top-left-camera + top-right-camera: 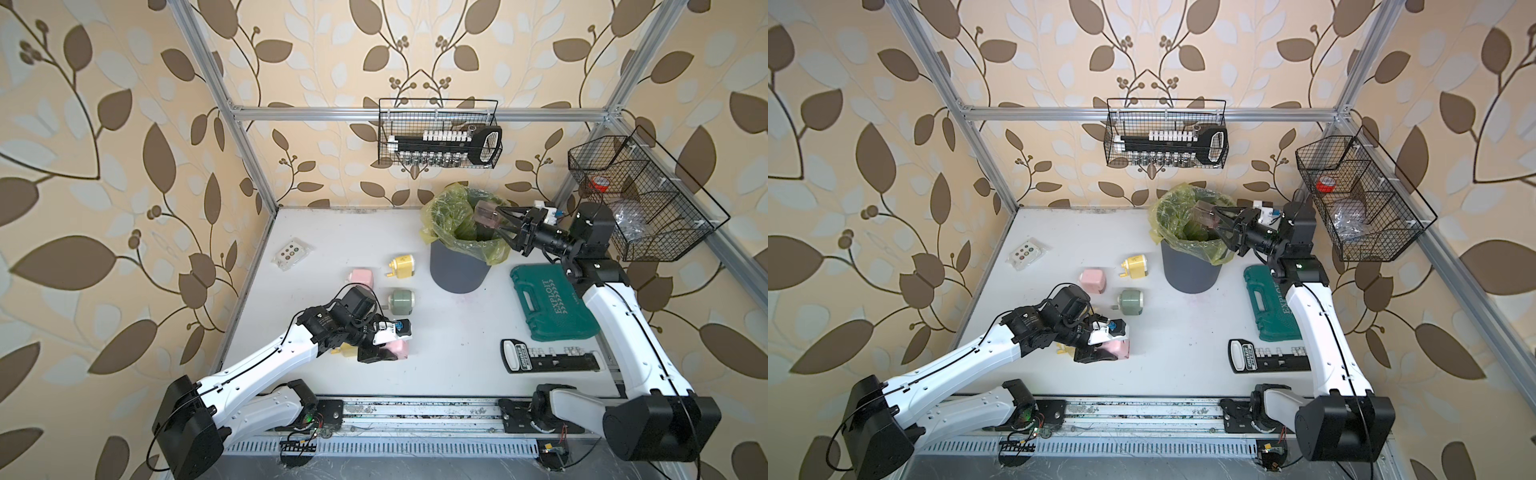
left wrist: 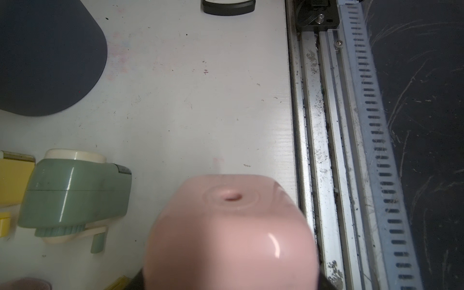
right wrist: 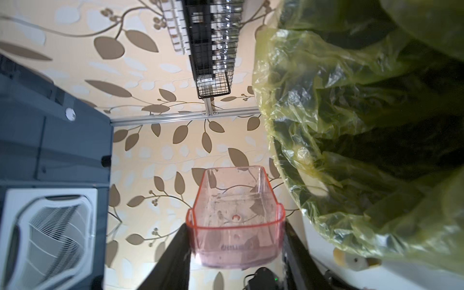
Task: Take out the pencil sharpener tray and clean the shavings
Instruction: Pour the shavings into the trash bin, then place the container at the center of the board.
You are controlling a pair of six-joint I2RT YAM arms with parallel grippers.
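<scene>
**A:** From above, where is the right gripper (image 1: 500,227)?

**B:** At the table's 1 o'clock, reaching in from the 3 o'clock side. Its jaws are clamped on the clear pink plastic tray (image 1: 487,216). The tray hangs in the air over the mouth of the dark grey round bin (image 1: 457,274), which is lined with a yellow-green plastic bag (image 1: 444,212). Both top views agree on this.

**A:** And the left gripper (image 1: 384,352)?

**B:** It is low at 7 o'clock, closed around the pink rounded plastic pencil sharpener (image 1: 398,348), which sits on the white table (image 1: 457,353). A sage-green sharpener (image 1: 401,302) lies at its 12 o'clock. A yellow sharpener (image 1: 401,266) lies further back, towards the bin.

**A:** What does the left wrist view show?

**B:** The pink sharpener (image 2: 231,233) fills the near field, with a dark finger edge (image 2: 140,278) at its flank. The green sharpener (image 2: 72,193) stands just beside it, apart from it. Small dark specks (image 2: 206,71) dot the table.

**A:** And the right wrist view?

**B:** The tray (image 3: 236,221) sits between two black fingers (image 3: 173,256) that touch its side walls. Its rim is orange-tinted and its walls are smeared. The bag (image 3: 364,125) billows just beside it. I cannot tell whether any shavings lie in the tray or the bag.
</scene>
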